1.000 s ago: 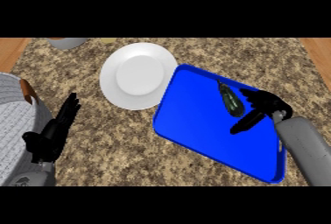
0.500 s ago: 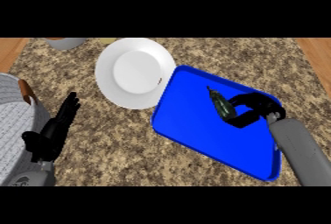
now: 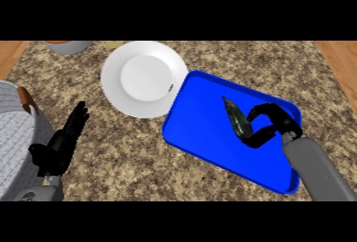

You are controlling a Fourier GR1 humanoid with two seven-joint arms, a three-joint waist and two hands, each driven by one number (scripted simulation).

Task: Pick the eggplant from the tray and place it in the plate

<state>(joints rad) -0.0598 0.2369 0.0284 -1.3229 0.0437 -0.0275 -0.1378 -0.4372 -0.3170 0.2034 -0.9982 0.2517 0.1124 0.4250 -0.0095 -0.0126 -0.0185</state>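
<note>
Head view: the right hand now curls around the lower end of the eggplant, fingers and thumb hooked on either side of the dark, slender vegetable as it lies on the blue tray. The closing of that hand is the latest change. Half a second back the fingers were only beginning to wrap around the eggplant, and a full second back the hand was spread above it, fingers extended and nothing enclosed. The grasp appears to be made, which would put the pick-up step close to done — the lift itself has not begun, since the eggplant still lies flat near the tray's middle with its stalk end pointing up and to the left.

The white plate sits just beside the tray's upper left corner, its rim touching or slightly overlapping the tray's edge; which of the two cannot be told. Across the three moments the plate and tray keep their relation to each other — neither has been pushed. The carry, judged from this layout, should run up and left over the tray's rim to the plate.

The left hand rests at the lower left with fingers straight and together, pointing up, near the grey rounded vessel at the left edge, holding nothing. It shows the same pose in all three moments.
</note>
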